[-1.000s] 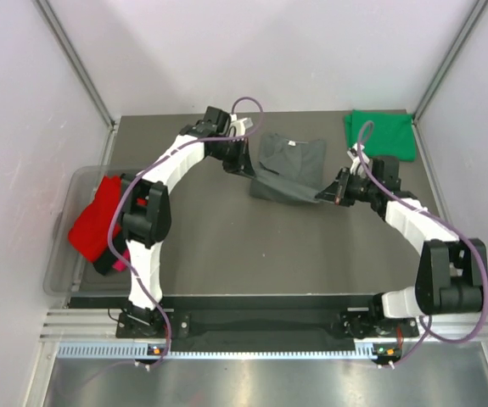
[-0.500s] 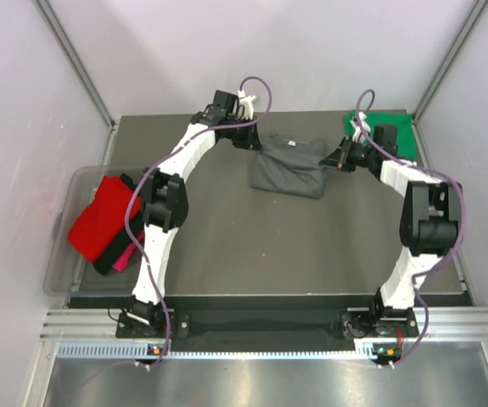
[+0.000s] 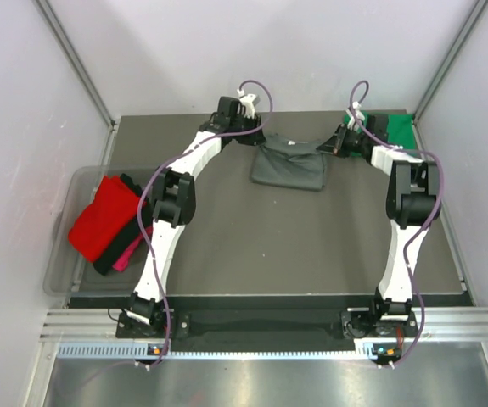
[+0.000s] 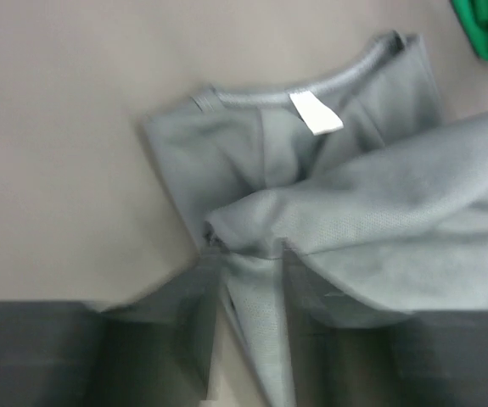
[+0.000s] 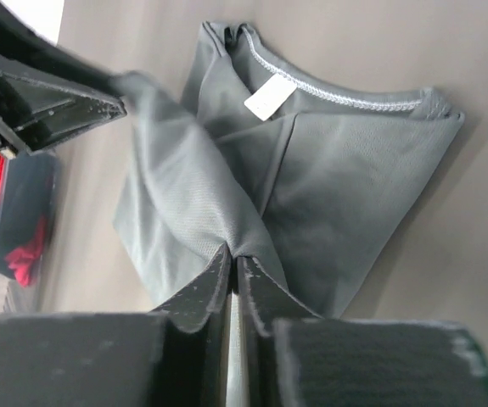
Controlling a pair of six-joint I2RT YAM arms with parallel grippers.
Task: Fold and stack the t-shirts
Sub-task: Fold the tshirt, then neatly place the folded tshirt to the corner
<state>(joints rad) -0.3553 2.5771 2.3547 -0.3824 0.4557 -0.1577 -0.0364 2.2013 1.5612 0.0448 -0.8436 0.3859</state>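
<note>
Left hand [image 4: 250, 254] sat at the far side of the worktop [image 3: 269, 246], over the upper-left corner of the dark grey t-shirt [image 3: 288, 168]. Wrist view was blurred, but the fingers [image 4: 210, 322] stood apart with a ridge of grey cloth running between them. It was released, not pinching, as far as could be seen.

Right hand [image 5: 232, 254] was at the shirt's upper-right corner, clenched on a peak of the same grey cloth. From that pinch a fold of fabric rose off the worktop and ran across toward the left hand.

Grey shirt lay as a rough rectangle at centre-top of the overhead frame, collar toward the far edge, with its white neck label [image 4: 316, 113] showing inside the collar.

Green t-shirt [image 3: 402, 134] lay in the upper-right corner of the overhead frame, just beside the right arm and apart from the grey one.

Clear tub [image 3: 61, 246] stood at the left edge of the frame. Red t-shirt [image 3: 99, 222] lay on top in it, black t-shirt [image 3: 125, 183] under that, and pink t-shirt [image 3: 129, 252] peeked out at lower right.
</note>
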